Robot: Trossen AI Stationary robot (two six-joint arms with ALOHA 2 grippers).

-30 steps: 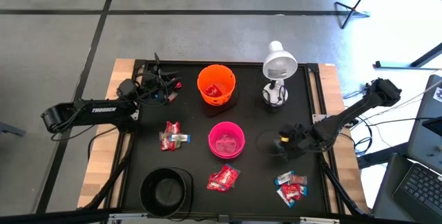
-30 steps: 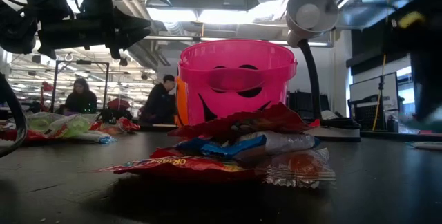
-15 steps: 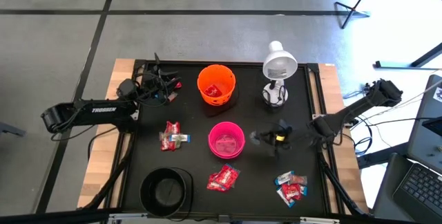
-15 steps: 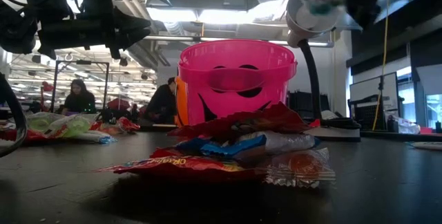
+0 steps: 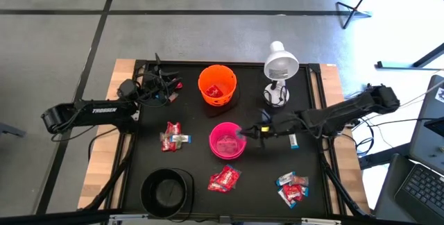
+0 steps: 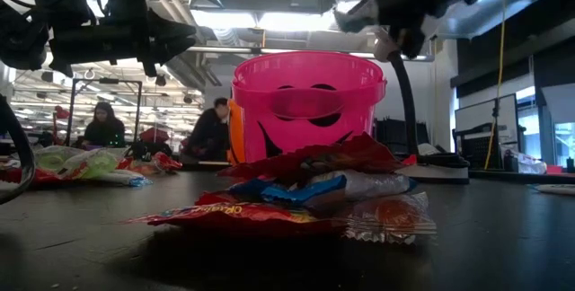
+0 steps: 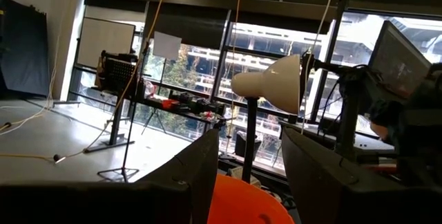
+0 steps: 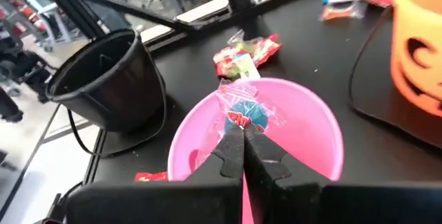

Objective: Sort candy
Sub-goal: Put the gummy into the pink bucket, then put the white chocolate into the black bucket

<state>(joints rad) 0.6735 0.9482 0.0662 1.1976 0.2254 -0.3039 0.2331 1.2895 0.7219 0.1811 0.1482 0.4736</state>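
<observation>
Right arm: now stretched out from the table's right side toward the middle, no longer folded near the right edge.
Right gripper [image 8: 243,140]: moved over the pink bowl [image 5: 227,141], fingers pinched on a clear-wrapped candy [image 8: 245,112].
Low view: the arm now crosses above the bowl.

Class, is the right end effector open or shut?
Shut: the right end effector pinches a clear-wrapped candy above the pink bowl.

Two dark, near-black arms — the left arm [image 5: 90,111] bears white "TROSSEN" lettering along its boxy link. The right arm [image 5: 347,110] is slim and jointed, with a small yellow spot — near its gripper [image 8: 243,135], whose fingers are matte black.
</observation>
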